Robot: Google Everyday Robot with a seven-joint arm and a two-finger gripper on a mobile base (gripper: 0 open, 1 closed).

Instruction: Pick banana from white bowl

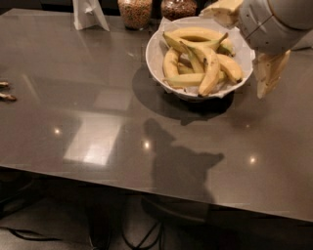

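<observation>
The white bowl stands on the dark table at the back right, lined with white paper. Several yellow bananas lie piled in it, some with dark spots. My gripper hangs at the bowl's right rim, coming in from the top right. Its two cream fingers are spread apart: one finger is over the bowl's far rim, the other is just right of the bowl above the table. It is open and holds nothing.
Two glass jars with brown contents stand behind the bowl. A white folded stand is at the back left. Small objects lie at the table's left edge. The table's front edge runs across the lower part of the view.
</observation>
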